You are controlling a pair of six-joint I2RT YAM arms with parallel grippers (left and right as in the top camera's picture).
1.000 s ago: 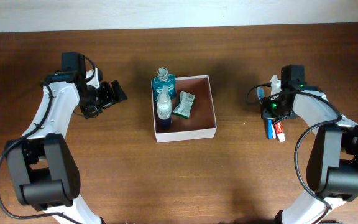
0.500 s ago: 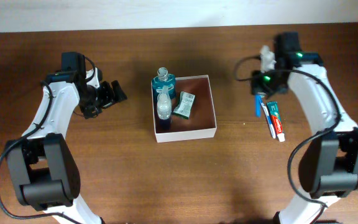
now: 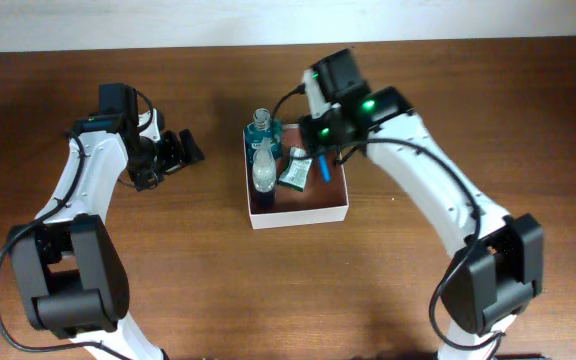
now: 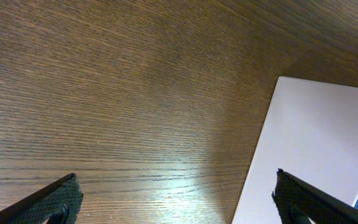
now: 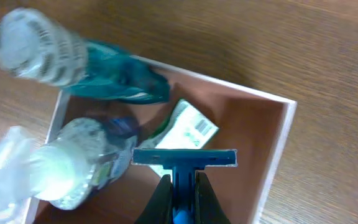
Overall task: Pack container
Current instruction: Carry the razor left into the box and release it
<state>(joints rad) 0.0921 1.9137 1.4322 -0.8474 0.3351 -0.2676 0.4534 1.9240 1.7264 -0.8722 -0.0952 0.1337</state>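
Container (image 3: 298,213) holds two bottles (image 3: 264,172) and one packet (image 3: 295,170), one razor (image 3: 324,168) above.

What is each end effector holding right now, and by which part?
The right end effector grips the blue razor by its handle; left end effector holds nothing.

No text is legible; the green packet (image 5: 188,127) seems to carry a barcode and small print

Overhead looks down at a slant on part of table (image 3: 68,300). Left wrist is low beside container (image 3: 298,217) outer wall. Right wrist is close above its inside.
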